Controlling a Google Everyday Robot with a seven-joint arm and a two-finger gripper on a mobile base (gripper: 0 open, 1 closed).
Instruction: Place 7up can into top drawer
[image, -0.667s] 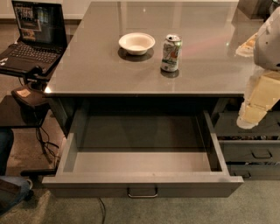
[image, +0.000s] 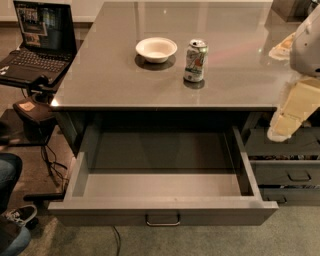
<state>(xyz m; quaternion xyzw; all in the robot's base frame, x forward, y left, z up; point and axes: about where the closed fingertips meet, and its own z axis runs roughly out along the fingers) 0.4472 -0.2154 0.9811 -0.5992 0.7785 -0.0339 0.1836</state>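
Observation:
The 7up can (image: 195, 60), white and green with a silver top, stands upright on the grey tabletop (image: 110, 80), just right of a white bowl. The top drawer (image: 162, 210), wide and shallow with a small metal loop handle (image: 162, 220), is pulled fully open below the table and nothing shows inside it. My gripper (image: 281, 127) hangs at the right edge of the view, beside the table's front right corner. It is well to the right of the can and higher, and holds nothing.
A white bowl (image: 156, 49) sits left of the can. A laptop (image: 37, 42) stands on a side stand at the left. A person's shoe and leg (image: 15, 220) are at the lower left. Narrower grey drawers (image: 292, 175) are at the right, under my arm.

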